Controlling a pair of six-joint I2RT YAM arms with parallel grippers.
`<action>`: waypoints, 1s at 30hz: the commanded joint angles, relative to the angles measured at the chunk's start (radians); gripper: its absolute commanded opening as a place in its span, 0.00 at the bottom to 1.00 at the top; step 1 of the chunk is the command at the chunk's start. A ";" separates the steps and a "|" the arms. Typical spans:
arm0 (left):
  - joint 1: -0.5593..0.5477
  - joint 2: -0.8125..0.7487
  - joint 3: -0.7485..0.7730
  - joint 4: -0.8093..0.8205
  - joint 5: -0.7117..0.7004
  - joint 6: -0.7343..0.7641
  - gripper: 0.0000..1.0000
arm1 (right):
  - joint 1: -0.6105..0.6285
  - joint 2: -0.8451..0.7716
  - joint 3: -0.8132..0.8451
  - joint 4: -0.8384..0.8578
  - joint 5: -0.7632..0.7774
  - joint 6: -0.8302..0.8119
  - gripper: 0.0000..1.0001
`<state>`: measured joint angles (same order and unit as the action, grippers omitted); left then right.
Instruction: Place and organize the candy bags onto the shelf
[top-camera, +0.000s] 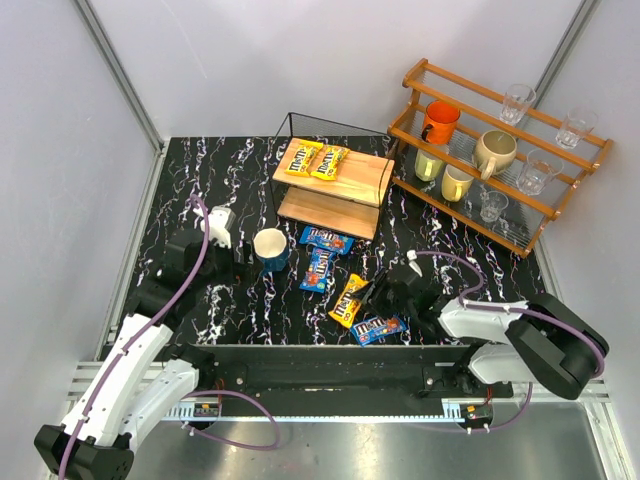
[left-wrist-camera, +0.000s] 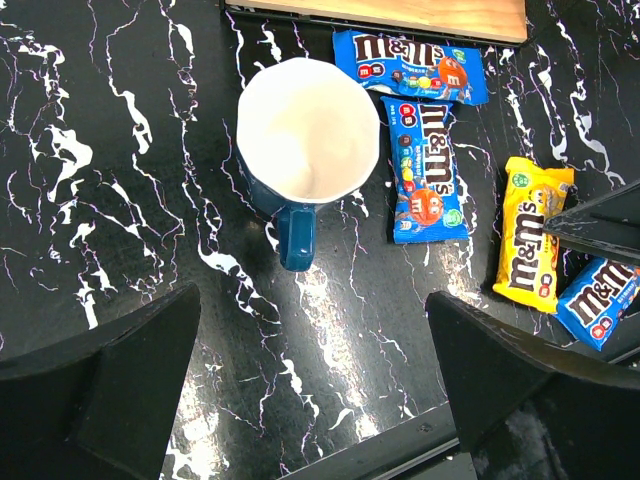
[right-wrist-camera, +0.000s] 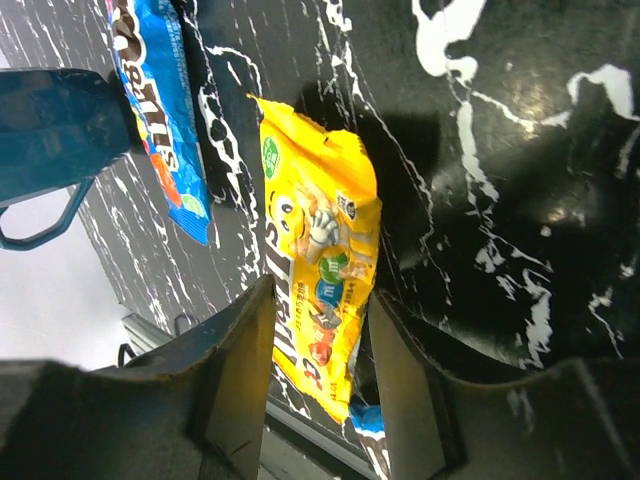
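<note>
We saw the left end effector (left-wrist-camera: 315, 335) hanging above the counter (left-wrist-camera: 120, 150), its fingers spread wide and nothing between them. The blue mug (left-wrist-camera: 305, 140) stood upright just ahead of it, handle turned back toward the fingers.

The right end effector (right-wrist-camera: 322, 375) sat low over the counter, and the first yellow bag (right-wrist-camera: 320, 250) ran lengthwise between its two fingers (right-wrist-camera: 240, 370). The fingers stood on either side of the bag's near end, close against its edges. We could not tell whether they pressed on it or merely straddled it. The bag was slightly wrinkled and looked to be lying on the counter.

Just beside it, toward the arm bases, lay the first blue bag (top-camera: 378, 327). The second blue bag (top-camera: 327, 239) lay flat just in front of the shelf's lower board. The third blue bag (top-camera: 319, 270) touched it at one end and lay roughly crosswise to it, between the mug and the first yellow bag.

The shelf (top-camera: 365, 175) stood at the back middle of the counter. On its top board, toward the left end, the second yellow bag (top-camera: 300, 157) and the third yellow bag (top-camera: 331, 162) lay side by side, touching. To the right of the shelf stood a wooden rack (top-camera: 470, 95) holding mugs and glasses
</note>
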<state>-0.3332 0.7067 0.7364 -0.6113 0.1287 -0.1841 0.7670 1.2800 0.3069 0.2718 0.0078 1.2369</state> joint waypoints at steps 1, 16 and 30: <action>-0.004 -0.007 0.011 0.028 -0.017 -0.008 0.99 | 0.008 0.065 -0.023 0.035 0.000 0.004 0.50; -0.006 -0.006 0.011 0.028 -0.018 -0.008 0.99 | 0.009 0.018 -0.020 0.006 0.015 -0.040 0.18; -0.006 -0.001 0.012 0.027 -0.017 -0.008 0.99 | 0.009 -0.221 0.165 -0.305 0.067 -0.232 0.17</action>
<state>-0.3344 0.7067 0.7364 -0.6113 0.1268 -0.1841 0.7670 1.1347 0.3641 0.0784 0.0269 1.1019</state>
